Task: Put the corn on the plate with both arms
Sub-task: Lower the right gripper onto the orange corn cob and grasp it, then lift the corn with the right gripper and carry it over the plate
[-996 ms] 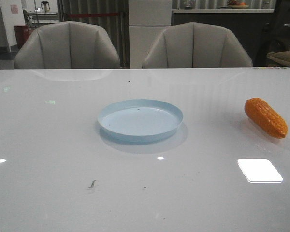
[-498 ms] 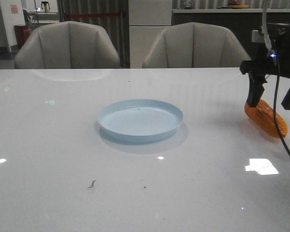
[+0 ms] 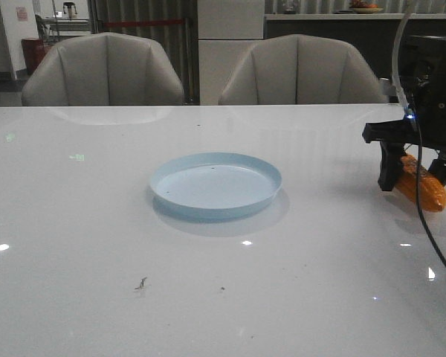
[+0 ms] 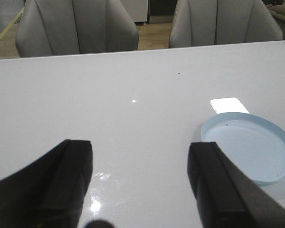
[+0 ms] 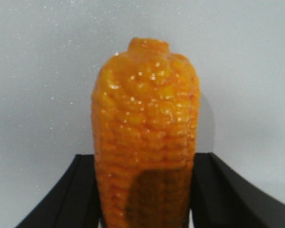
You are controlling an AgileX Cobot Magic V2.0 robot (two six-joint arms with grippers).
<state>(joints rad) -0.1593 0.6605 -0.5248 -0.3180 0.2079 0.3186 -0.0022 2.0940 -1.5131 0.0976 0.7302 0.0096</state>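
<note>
The orange corn [image 3: 424,187] lies on the white table at the right, well apart from the pale blue plate [image 3: 215,210] in the middle. My right gripper [image 3: 419,178] is down over the corn, one black finger on each side of it. In the right wrist view the corn [image 5: 145,137] fills the gap between the fingers [image 5: 80,190], which stand close against its sides, jaws spread wide. My left gripper [image 4: 140,145] is open and empty over bare table, with the plate [image 4: 249,152] just beside one finger. The left arm is out of the front view.
Two grey chairs [image 3: 104,71] stand behind the table's far edge. Small dark specks [image 3: 141,283] lie on the table in front of the plate. The right arm's cable [image 3: 424,223] hangs down near the table's right side.
My right arm came into view from the right and has lowered, so its fingers now straddle the corn. The corn and the plate have not moved.
</note>
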